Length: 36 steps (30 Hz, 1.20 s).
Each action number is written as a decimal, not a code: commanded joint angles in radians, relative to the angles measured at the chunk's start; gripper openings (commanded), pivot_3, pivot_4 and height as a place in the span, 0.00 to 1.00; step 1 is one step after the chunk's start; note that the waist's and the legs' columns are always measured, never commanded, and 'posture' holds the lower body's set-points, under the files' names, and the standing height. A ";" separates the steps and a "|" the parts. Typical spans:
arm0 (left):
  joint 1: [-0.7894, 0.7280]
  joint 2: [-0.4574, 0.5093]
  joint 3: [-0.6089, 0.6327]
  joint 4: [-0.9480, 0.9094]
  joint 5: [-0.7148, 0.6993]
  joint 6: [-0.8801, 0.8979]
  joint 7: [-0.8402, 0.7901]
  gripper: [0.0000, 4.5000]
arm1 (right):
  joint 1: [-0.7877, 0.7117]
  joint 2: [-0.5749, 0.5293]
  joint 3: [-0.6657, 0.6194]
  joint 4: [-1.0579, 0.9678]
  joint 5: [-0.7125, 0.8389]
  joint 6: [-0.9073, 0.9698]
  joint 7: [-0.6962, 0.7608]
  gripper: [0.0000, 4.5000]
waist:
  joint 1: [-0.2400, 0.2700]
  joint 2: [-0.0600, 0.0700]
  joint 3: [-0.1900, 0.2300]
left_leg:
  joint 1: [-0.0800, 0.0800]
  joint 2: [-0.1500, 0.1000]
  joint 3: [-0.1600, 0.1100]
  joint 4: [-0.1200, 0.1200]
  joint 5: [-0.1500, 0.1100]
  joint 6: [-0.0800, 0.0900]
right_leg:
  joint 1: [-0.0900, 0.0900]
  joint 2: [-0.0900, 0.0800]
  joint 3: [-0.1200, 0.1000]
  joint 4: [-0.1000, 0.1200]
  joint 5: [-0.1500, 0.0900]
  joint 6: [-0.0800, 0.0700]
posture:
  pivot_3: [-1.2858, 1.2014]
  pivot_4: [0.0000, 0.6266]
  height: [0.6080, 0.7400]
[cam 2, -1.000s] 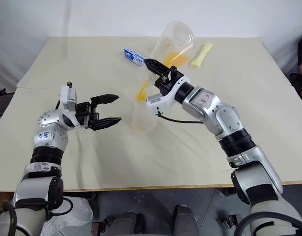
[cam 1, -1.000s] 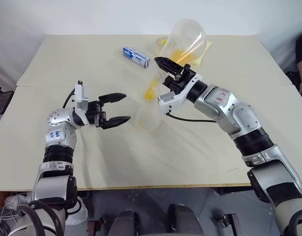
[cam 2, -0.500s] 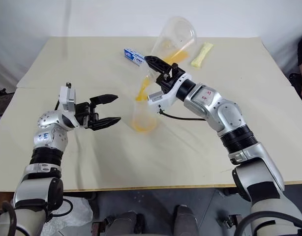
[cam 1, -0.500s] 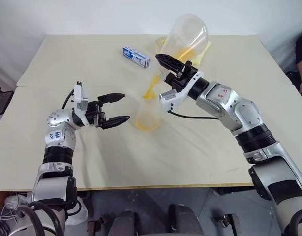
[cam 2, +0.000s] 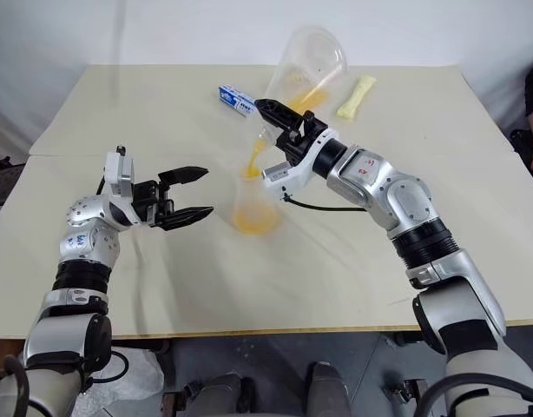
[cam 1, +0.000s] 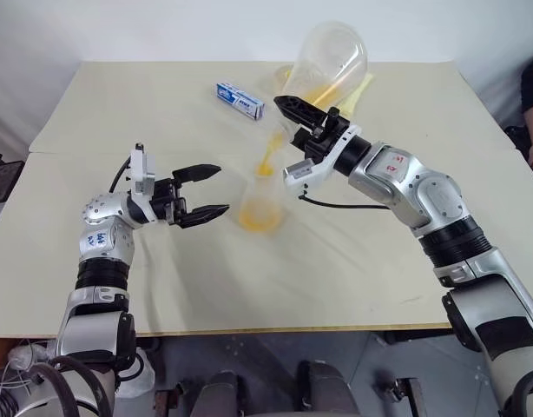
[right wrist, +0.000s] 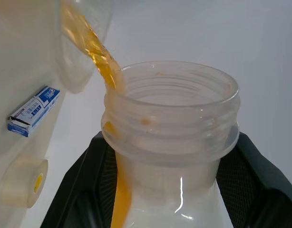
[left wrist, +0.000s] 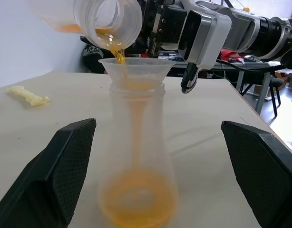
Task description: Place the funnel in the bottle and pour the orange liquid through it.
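The right gripper was clamped on the neck of a clear jar, holding it tipped mouth-down above the middle of the table. A thin stream of orange liquid ran from the jar's mouth into the funnel, which sat in the neck of the bottle. The bottle stood upright near the table's middle, just below and to the left of the right gripper, with a shallow orange pool gathered in its wide base. The left gripper hovered to the left of the bottle, pointing toward it, its two black fingers spread wide just short of the bottle without touching it and holding nothing. On the far side of the table lay a small blue and white box, to the left of the tilted jar, and a pale yellow packet lay to the right of the jar. A roll of tape also rested on the table near the box.
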 commanded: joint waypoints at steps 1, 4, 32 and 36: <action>-0.008 0.011 0.017 -0.019 -0.010 -0.008 0.006 1.00 | -0.038 -0.014 0.000 -0.010 -0.002 -0.013 -0.028 0.54 | 0.000 0.000 0.000 | 0.000 0.000 0.000 0.000 0.000 0.000 | 0.000 0.000 0.000 0.000 0.000 0.000 | 0.52 0.24 1.00; -0.007 0.011 0.018 -0.021 -0.010 -0.008 0.007 1.00 | -0.046 -0.015 0.005 0.000 -0.001 -0.025 -0.028 0.54 | 0.000 0.000 0.000 | 0.000 0.000 0.000 0.000 0.000 0.000 | 0.000 0.000 0.000 0.000 0.000 0.000 | 0.52 0.24 1.00; -0.010 0.013 0.017 -0.020 -0.009 -0.007 0.012 1.00 | -0.072 -0.042 0.028 0.014 -0.082 -0.061 -0.131 0.54 | -0.001 0.000 0.000 | 0.000 0.000 0.000 0.000 0.000 0.000 | 0.000 0.000 0.000 0.000 0.000 0.000 | 0.52 0.24 1.00; -0.012 0.014 0.016 -0.019 -0.008 -0.006 0.012 1.00 | -0.076 -0.043 0.032 0.013 -0.098 -0.064 -0.160 0.54 | 0.000 0.000 0.000 | 0.000 0.000 0.000 0.000 0.000 0.000 | 0.000 0.000 0.000 0.000 0.000 0.000 | 0.52 0.24 1.00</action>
